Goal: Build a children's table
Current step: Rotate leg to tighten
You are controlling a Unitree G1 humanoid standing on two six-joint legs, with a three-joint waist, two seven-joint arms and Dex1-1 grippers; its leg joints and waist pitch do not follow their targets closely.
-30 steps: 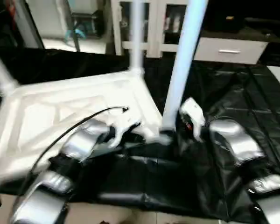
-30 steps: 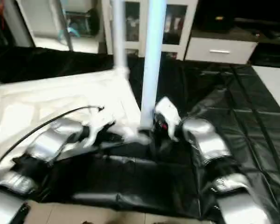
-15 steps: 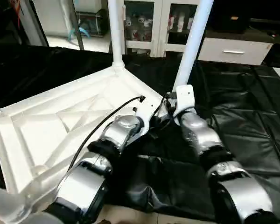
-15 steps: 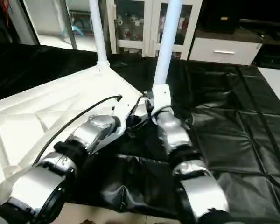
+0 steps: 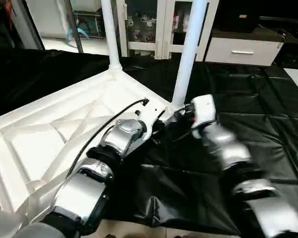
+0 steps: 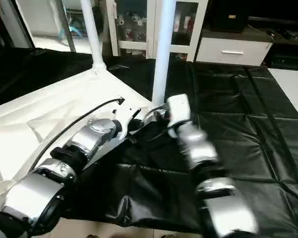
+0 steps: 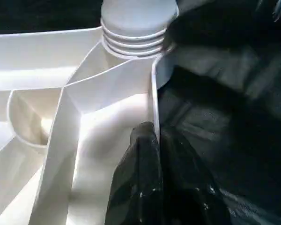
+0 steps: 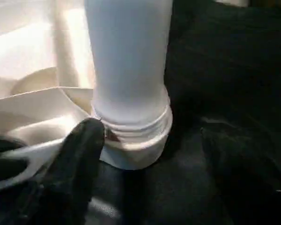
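Black sheet (image 5: 248, 124) bears 1 tabletop (image 5: 49, 134), 2 legs (image 5: 187, 54).

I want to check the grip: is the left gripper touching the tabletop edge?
Touching. In the left wrist view, the left gripper has its black fingers closed on both sides of the tabletop rim wall.

Head pair looks down; wrist views sit close, sharing leg (image 8: 129, 61) base

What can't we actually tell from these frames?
- Near leg: its top is cut off by the upper edge of the eye views.
- Whether that leg is fully screwed into its socket: threads show at the collar, seating unclear.
- Right gripper: blurred in the right wrist view, so its jaws can't be judged.
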